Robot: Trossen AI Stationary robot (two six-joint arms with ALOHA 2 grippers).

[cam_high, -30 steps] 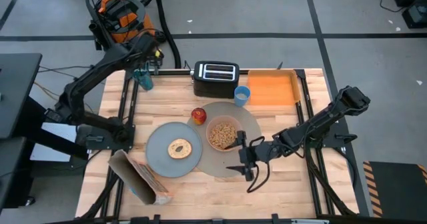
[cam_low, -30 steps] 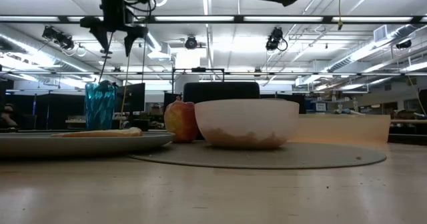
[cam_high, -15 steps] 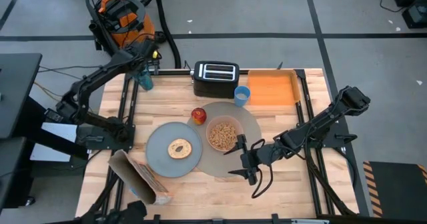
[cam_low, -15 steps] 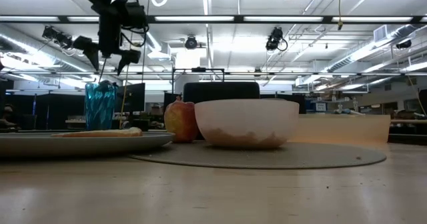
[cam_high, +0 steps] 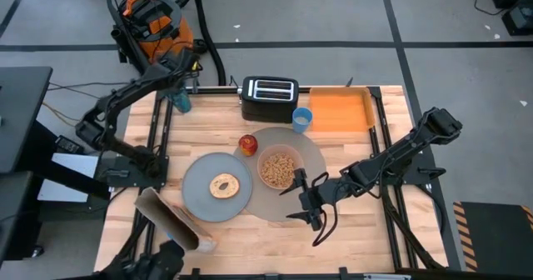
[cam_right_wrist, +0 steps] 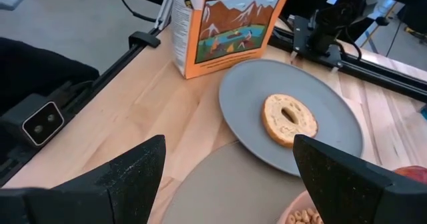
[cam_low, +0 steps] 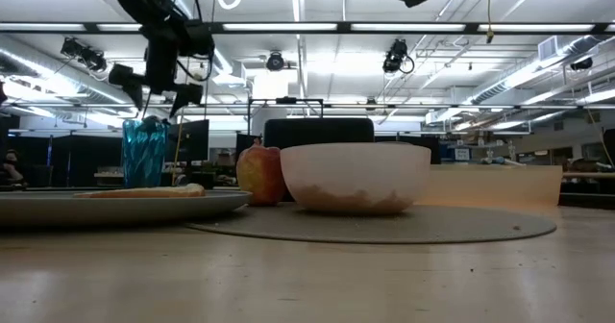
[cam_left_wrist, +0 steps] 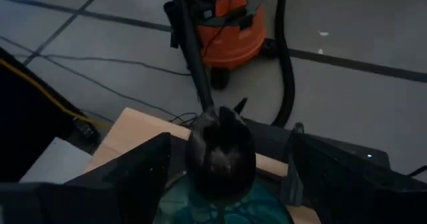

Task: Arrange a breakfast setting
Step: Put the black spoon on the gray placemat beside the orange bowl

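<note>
hovering over the mat's front-right edge, right gripper (cam_high: 301, 198) fingers spread wide, empty; left gripper (cam_high: 177, 87) past the mat's far-left side, fingers wide, touching nothing.

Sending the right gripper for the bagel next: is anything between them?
Nothing visible does. The right gripper, open, hovers over the mat's edge, and its wrist view looks straight at the bagel on the plate. The bowl sits just beside that line, so keep clear of it.
</note>
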